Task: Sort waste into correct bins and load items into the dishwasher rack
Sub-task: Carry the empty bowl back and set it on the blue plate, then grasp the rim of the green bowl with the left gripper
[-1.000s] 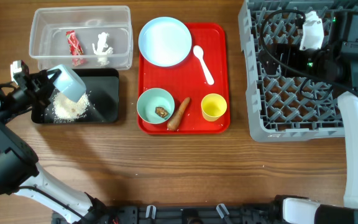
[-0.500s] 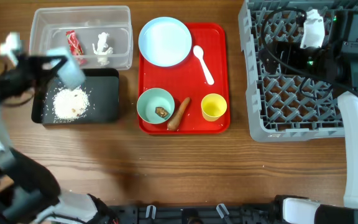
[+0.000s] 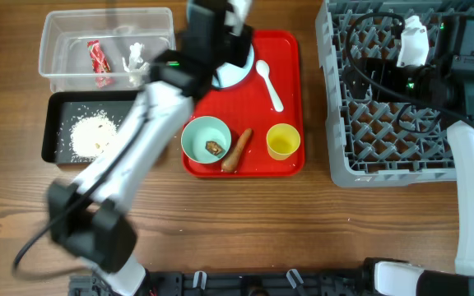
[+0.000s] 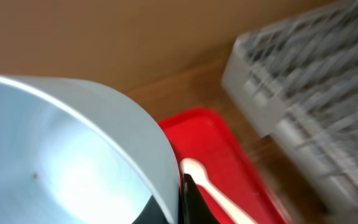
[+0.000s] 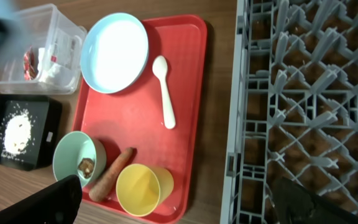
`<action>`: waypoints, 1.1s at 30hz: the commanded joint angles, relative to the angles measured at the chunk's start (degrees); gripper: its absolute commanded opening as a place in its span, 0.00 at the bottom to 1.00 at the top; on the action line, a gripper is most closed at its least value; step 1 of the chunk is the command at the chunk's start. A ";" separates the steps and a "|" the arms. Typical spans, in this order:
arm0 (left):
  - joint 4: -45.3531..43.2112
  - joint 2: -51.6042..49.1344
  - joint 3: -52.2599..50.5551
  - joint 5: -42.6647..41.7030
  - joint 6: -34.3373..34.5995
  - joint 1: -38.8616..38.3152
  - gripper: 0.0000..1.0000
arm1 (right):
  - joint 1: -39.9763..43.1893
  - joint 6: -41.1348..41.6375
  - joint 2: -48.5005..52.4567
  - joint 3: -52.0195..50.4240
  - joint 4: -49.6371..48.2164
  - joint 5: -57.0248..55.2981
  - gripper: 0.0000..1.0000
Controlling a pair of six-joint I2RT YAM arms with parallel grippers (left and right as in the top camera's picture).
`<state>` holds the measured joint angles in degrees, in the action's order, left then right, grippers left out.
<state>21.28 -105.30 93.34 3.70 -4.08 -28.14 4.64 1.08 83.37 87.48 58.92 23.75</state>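
My left gripper point(image 4: 185, 202) is shut on the rim of the light-blue bowl point(image 4: 61, 149) and holds it above the back of the red tray; the arm point(image 3: 212, 37) is blurred. It hides most of the light-blue plate point(image 3: 235, 72). The white spoon point(image 3: 269, 84), the pale-green bowl point(image 3: 206, 138) with the brown lump point(image 3: 213, 147), the carrot piece point(image 3: 237, 150) and the yellow cup point(image 3: 283, 141) are on the tray. The black bin point(image 3: 142, 131) holds rice crumbs point(image 3: 93, 136). The clear bin point(image 3: 159, 49) holds the red wrapper point(image 3: 97, 56) and white scrap point(image 3: 135, 59). My right gripper point(image 5: 179, 211) is open over the grey rack point(image 3: 385, 99). The small white bowl is out of view.
The red tray point(image 3: 290, 99) lies between the bins and the rack. The right arm and its cable point(image 3: 434, 74) lie over the rack's back part. Bare wooden table point(image 3: 237, 230) runs along the front.
My left arm has swung fast from the black bin, across the clear bin, to above the tray's back with the light-blue bowl. The rice crumbs stay in the black bin. The right arm has not moved.
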 commanded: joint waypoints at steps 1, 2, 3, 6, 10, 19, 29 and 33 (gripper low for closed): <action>-5.03 -10.54 0.13 8.74 -3.87 -0.22 0.04 | -0.31 0.42 0.66 0.90 0.17 -0.85 1.00; -6.54 -12.63 0.13 8.68 -3.89 -0.22 0.04 | -0.31 0.39 0.66 0.90 0.20 -0.87 1.00; -7.89 -14.88 0.13 8.24 -3.87 -0.24 0.04 | -0.31 0.42 0.66 0.90 0.15 -0.87 1.00; -9.33 -19.47 0.13 6.82 -3.87 -0.31 0.04 | -0.31 0.42 0.66 0.90 0.13 -0.87 1.00; -8.09 -21.64 0.11 5.97 -3.87 -0.31 0.04 | -0.31 0.44 0.66 0.90 0.24 -0.87 1.00; 5.57 -21.68 0.09 -0.22 -3.87 -0.61 0.07 | -0.31 0.46 0.66 0.90 0.24 -0.85 1.00; 3.93 -19.91 2.58 0.42 -1.75 -0.39 1.00 | -0.31 0.55 0.66 0.90 0.22 -0.85 1.00; 9.18 -14.86 9.62 0.44 1.90 0.00 1.00 | -0.31 0.61 0.66 0.90 0.09 -0.83 1.00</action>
<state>28.91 -126.63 96.68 4.43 -5.48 -28.60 4.64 1.10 83.37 87.48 59.16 23.51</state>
